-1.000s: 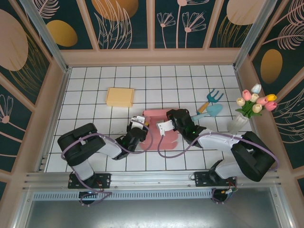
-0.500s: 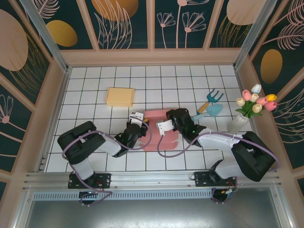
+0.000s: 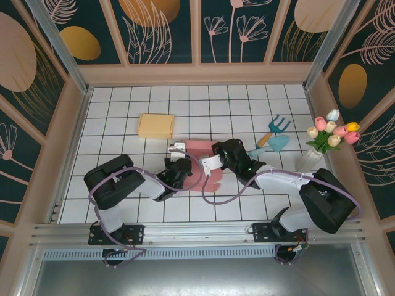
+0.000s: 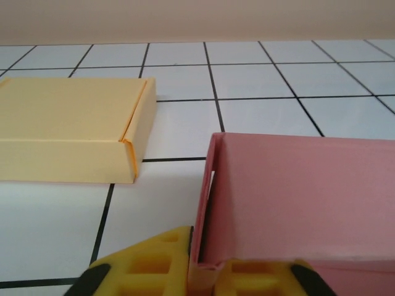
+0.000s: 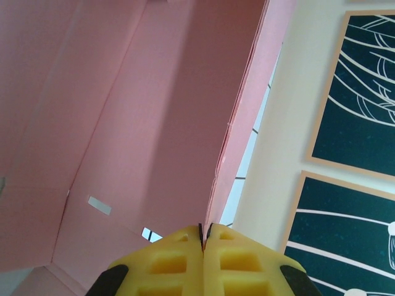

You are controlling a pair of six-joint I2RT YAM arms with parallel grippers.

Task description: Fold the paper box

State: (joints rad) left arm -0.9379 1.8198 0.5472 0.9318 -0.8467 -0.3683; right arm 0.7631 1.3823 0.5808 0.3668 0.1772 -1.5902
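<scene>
The pink paper box (image 3: 199, 148) lies near the middle of the tiled table (image 3: 123, 105), only half folded. In the left wrist view the pink paper box (image 4: 302, 197) has one long wall standing upright, with a short corner flap at its left end. In the right wrist view the pink paper box (image 5: 123, 123) shows broad flat panels with fold lines and a raised wall seen from its edge.

The left gripper (image 3: 185, 164) reaches the box from about 8 o'clock. Seen from its own camera, the left gripper (image 4: 207, 271) has its yellow fingers (image 4: 148, 262) pressed together on the low corner of the upright wall, so it is closed on the box. The right gripper (image 3: 217, 159) comes from about 4 o'clock. In its wrist view the right gripper (image 5: 203, 237) is closed too, and the thin edge of the pink wall is pinched between the two yellow pads with almost no gap.

A flat yellow box (image 3: 155, 126) lies at about 10 o'clock from the pink one, apart from it; in the left wrist view the yellow box (image 4: 68, 129) sits to the left on the tiles. At about 2 o'clock lie a blue toy rake (image 3: 276, 128) and a teal toy shovel (image 3: 274, 143), close together. Further out at 3 o'clock, near the right wall, stands a vase of tulips (image 3: 327, 139).
</scene>
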